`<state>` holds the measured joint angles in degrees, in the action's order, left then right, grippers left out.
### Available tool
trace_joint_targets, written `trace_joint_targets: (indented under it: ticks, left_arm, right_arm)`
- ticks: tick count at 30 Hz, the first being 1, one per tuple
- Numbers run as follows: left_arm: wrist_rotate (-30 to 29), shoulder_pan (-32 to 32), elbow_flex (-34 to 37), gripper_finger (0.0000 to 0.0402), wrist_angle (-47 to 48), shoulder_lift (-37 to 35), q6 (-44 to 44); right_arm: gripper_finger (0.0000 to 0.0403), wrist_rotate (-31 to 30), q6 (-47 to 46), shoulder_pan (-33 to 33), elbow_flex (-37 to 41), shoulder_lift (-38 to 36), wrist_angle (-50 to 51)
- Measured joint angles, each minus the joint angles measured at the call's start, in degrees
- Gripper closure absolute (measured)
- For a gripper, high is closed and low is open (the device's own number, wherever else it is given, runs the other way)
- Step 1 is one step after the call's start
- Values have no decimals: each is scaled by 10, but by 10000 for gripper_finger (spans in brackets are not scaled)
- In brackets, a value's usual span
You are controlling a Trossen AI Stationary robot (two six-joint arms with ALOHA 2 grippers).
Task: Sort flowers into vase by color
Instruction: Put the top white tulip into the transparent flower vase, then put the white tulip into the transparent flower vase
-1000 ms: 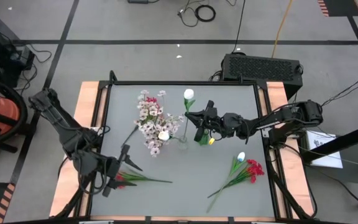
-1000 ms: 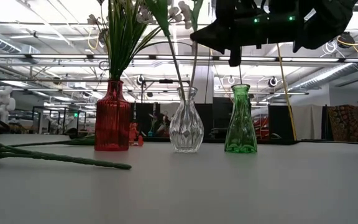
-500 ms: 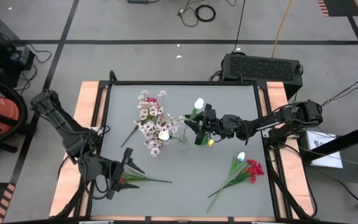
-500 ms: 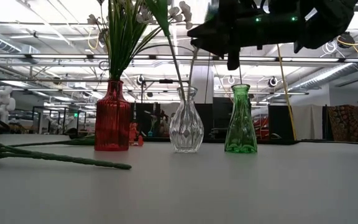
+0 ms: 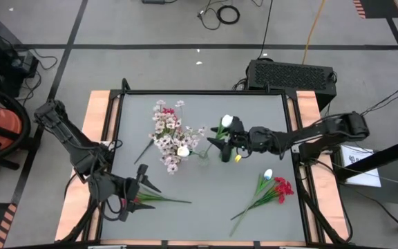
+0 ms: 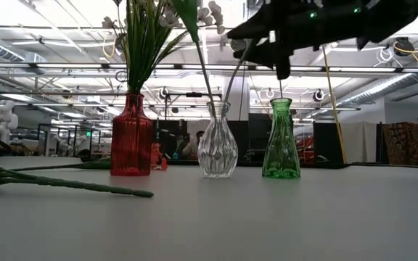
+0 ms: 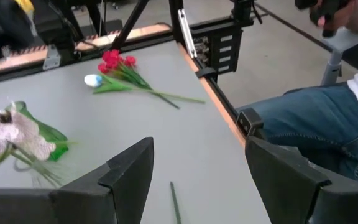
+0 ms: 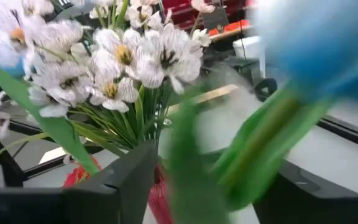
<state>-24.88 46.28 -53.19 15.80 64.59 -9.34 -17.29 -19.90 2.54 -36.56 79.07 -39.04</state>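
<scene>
Low view: grey table (image 6: 267, 217), bright workshop behind; both claws (image 5: 221, 146) open

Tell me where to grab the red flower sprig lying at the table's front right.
Take the red flower sprig by its bare thin green stem, midway down, from straight above. It lies flat, a white bud lies right beside the blooms, and the bud's stem crosses the red sprig's stem.

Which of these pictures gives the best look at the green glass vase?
The low view: the green vase stands there in full side profile, beside the clear vase. From above in the high view it is only a small green spot under the right arm's claw. Neither wrist view clearly shows it.
</scene>
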Motion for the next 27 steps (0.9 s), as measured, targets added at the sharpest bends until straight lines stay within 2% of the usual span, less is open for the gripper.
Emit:
trace_joint_targets:
  ticks: [9, 16, 22, 27]
  left_arm:
    - [0, 0, 0, 144, -7, 41, -13]
    - [0, 0, 0, 144, -57, 95, -24]
    - [0, 0, 0, 144, -80, 127, -24]
    - [-7, 0, 0, 144, -78, 135, -44]
  right_arm:
    - [120, 12, -53, 13, 0, -157, 240]
    - [119, 4, -100, 73, 0, -249, 353]
    - [136, -3, -177, 159, -3, -274, 469]
    - [156, 9, -257, 242, -33, -242, 559]
